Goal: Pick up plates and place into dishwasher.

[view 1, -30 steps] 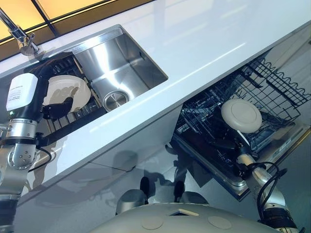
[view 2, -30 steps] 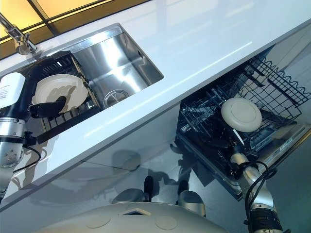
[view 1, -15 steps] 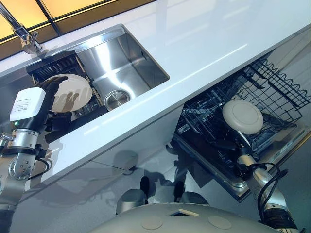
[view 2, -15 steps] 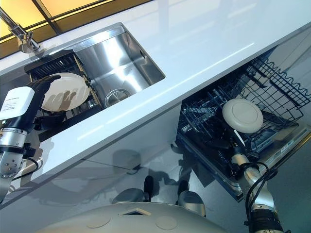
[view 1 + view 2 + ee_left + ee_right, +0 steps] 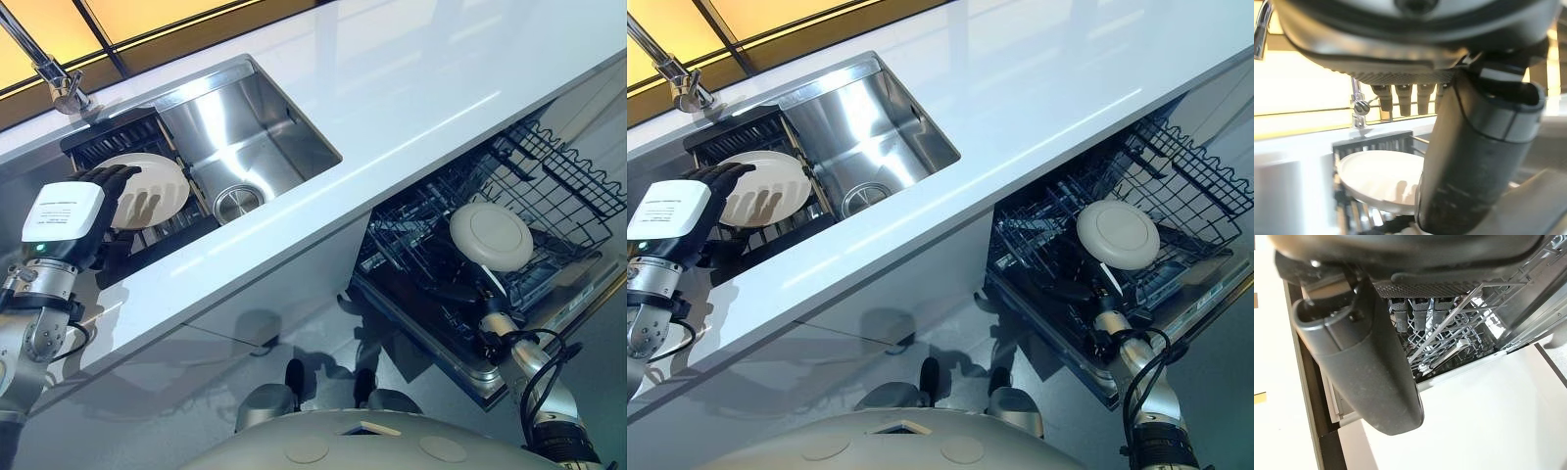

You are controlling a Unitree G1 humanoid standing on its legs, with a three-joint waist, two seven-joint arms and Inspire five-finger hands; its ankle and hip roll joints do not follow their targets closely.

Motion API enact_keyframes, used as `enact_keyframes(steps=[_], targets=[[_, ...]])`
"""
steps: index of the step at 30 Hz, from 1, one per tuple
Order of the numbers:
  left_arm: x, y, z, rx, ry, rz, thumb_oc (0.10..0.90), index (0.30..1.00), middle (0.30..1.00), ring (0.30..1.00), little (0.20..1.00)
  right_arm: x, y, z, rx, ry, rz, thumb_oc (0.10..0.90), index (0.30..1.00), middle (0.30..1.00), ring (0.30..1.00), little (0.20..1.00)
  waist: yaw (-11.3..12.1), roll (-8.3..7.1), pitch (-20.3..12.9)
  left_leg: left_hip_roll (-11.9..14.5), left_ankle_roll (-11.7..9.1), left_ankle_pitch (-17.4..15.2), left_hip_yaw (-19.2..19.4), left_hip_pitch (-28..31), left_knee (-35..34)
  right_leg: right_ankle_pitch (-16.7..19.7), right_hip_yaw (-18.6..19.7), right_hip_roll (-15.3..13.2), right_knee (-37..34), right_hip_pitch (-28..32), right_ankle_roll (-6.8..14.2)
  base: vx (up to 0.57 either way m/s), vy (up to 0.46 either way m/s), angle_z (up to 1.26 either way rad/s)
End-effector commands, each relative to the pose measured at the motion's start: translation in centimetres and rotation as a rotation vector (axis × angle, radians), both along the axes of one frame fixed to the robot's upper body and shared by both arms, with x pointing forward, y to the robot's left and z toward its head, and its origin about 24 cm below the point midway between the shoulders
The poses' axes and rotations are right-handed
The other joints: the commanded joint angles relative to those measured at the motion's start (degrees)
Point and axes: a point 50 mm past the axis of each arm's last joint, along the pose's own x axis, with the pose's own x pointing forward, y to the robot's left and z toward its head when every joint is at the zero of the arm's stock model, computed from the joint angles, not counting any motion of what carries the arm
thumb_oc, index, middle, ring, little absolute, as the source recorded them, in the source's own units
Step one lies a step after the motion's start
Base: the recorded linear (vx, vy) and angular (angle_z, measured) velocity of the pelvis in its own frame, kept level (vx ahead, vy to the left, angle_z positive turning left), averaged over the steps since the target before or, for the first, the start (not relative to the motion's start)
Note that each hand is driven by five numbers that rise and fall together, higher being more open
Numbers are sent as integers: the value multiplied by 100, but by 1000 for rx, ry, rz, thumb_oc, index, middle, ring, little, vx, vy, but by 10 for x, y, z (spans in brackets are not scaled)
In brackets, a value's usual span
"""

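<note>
Plate (image 5: pixel 490 235) number one, a round white one, sits in the right hand (image 5: pixel 487 294), which grips its lower edge from beneath over the dishwasher's lower rack (image 5: pixel 431 259); the right wrist view shows straight fingers with the rack's wires just past them. The upper wire basket (image 5: pixel 563 186) juts out beyond the plate, nearer the worktop's far end.

The second plate (image 5: pixel 147 186) leans in the dark dish rack (image 5: pixel 113 142) that fills the left part of the steel sink (image 5: pixel 250 132). The left hand (image 5: pixel 103 191) hovers just in front of that plate with its fingers straight and spread, holding nothing; whether the fingertips touch the plate's face cannot be told. The tap (image 5: pixel 54 73) stands behind the rack, and the white worktop (image 5: pixel 411 78) runs between sink and dishwasher.

The step in hand looks like the left hand reaching to grasp the plate in the dish rack. To load the held plate well, I would tip it upright so its rim drops between two tines rather than lying across them, and keep it under the upper basket's edge. The grip should ease only once the rim is seated, or the plate may slide flat. The left hand could meanwhile close on the leaning plate's rim.
</note>
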Motion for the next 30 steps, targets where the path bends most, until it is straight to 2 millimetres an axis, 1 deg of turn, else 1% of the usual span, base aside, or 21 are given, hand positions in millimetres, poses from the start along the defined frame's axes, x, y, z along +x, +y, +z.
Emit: enact_keyframes(steps=[1,8,11,16,24,28,30], targets=[[17,11,43,171,-118,16,800,900,900,900,900,26,32,17,69,-119,166,800,900,900,900,900,74,95,-328,-421,169,-664,135,123,10,-964,-33,256,752,-210,159,0,0,0],[27,14,41,232,-1,57,800,900,900,900,900,29,33,17,61,-106,175,800,900,900,900,900,-7,138,-306,-428,190,-672,173,134,10,-947,28,256,755,-229,170,25,7,-2],[30,16,39,223,30,68,800,900,900,900,900,28,32,16,57,-98,180,800,900,900,900,900,-56,158,-289,-433,199,-676,201,146,10,-939,48,261,758,-235,170,37,19,-3],[37,14,32,195,82,72,800,900,900,900,900,28,30,17,47,-89,185,800,900,900,900,900,-141,181,-259,-439,216,-678,246,155,10,-936,86,256,792,-265,179,42,22,-2],[44,20,28,270,177,133,800,900,900,900,900,30,26,20,29,-77,197,800,900,900,900,900,-237,213,-204,-438,241,-687,324,167,14,-935,146,256,834,-303,188,41,25,-1],[46,24,21,264,224,185,800,900,900,900,900,31,26,20,26,-74,202,800,900,900,900,900,-289,221,-162,-442,261,-692,364,168,27,-934,178,256,870,-332,188,48,25,-6],[46,27,14,254,258,225,800,900,900,900,900,30,27,20,23,-71,201,800,900,900,900,900,-321,222,-132,-446,275,-697,386,159,47,-931,205,256,902,-361,190,42,24,-10]])
